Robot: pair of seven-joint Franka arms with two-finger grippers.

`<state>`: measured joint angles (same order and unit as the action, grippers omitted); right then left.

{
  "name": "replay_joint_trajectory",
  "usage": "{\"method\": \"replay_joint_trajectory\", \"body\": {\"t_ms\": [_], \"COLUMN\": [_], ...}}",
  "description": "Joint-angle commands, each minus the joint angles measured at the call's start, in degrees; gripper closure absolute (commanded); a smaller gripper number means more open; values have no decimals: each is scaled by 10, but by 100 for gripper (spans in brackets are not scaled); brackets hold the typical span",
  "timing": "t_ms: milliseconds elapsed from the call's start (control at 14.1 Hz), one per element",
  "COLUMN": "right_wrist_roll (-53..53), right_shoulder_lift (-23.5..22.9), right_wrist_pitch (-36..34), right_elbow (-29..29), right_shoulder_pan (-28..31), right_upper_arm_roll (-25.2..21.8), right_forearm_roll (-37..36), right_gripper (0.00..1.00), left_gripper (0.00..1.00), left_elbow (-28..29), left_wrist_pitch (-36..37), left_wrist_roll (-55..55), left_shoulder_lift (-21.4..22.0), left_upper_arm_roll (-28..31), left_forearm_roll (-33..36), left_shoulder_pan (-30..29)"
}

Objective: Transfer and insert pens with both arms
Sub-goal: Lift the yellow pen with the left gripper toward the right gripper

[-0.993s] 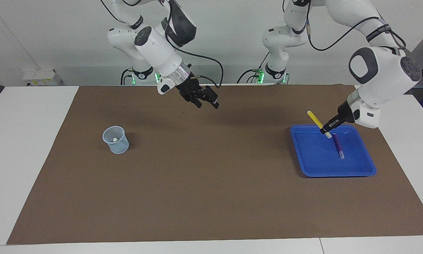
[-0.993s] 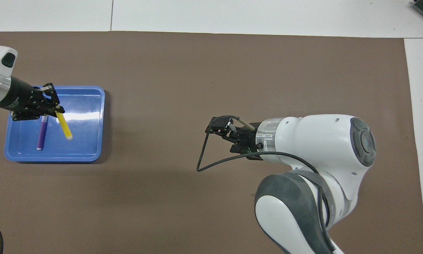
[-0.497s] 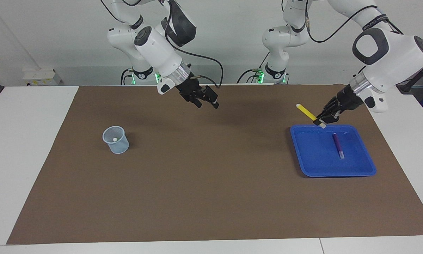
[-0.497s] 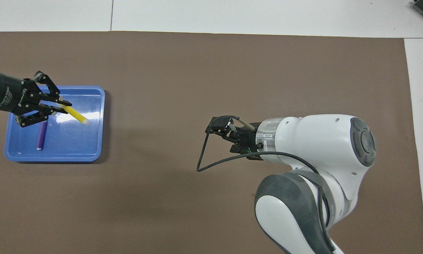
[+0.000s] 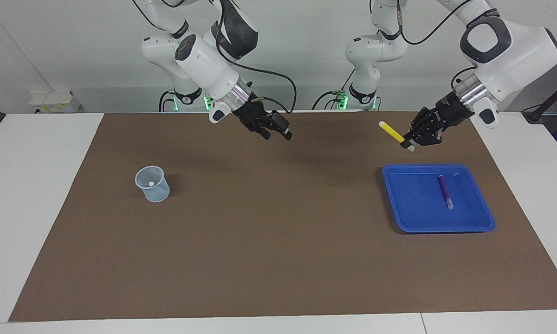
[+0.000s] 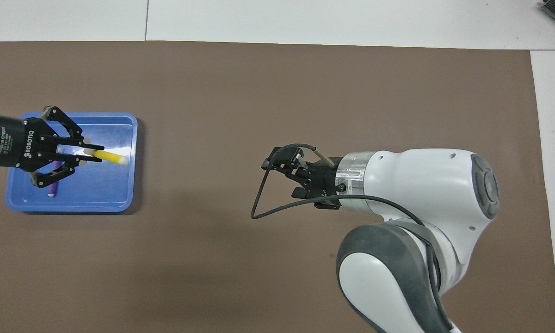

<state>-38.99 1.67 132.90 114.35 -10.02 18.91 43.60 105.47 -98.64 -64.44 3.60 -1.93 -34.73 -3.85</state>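
Note:
My left gripper (image 5: 408, 143) (image 6: 89, 155) is shut on the capped end of the yellow pen (image 5: 391, 131) (image 6: 109, 157). It holds the pen in the air above the mid-table side of the blue tray (image 5: 473, 226) (image 6: 74, 206), with the pen's free end pointing toward the middle of the table. The purple pen (image 5: 444, 191) (image 6: 52, 189) lies in the tray, partly covered by the gripper in the overhead view. My right gripper (image 5: 276, 134) (image 6: 282, 175) hangs open and empty above the mat at mid-table.
A pale translucent cup (image 5: 152, 184) stands on the brown mat (image 5: 278, 260) toward the right arm's end, with a small white thing inside. The right arm hides the cup in the overhead view. A black cable (image 6: 259, 203) loops from the right wrist.
The left gripper has lifted the yellow pen out of the tray, raised it toward the middle of the table and swung it nearly level. The right gripper has shifted slightly.

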Motion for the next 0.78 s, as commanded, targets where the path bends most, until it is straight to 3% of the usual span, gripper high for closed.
{"method": "replay_joint_trajectory", "body": {"t_ms": [0, 426, 709], "right_wrist_roll": [-6, -49, -61], "right_shoulder_lift": [0, -18, -19], "right_wrist_pitch": [16, 196, 210], "right_elbow": [-27, -47, -48], "right_shoulder_pan": [-21, -138, -160], "right_upper_arm_roll": [2, 2, 2], "right_forearm_roll": [30, 62, 61], "right_gripper": [0, 0, 0], "left_gripper": [100, 100, 100], "left_elbow": [61, 98, 105], "left_wrist_pitch": [-40, -124, -125], "left_wrist_roll": [-67, -194, -204], "left_shoulder_lift": [51, 76, 88], "left_upper_arm_roll": [4, 4, -1], "left_forearm_roll": [-13, -8, -7], "left_shoulder_pan": [42, 134, 136]}}
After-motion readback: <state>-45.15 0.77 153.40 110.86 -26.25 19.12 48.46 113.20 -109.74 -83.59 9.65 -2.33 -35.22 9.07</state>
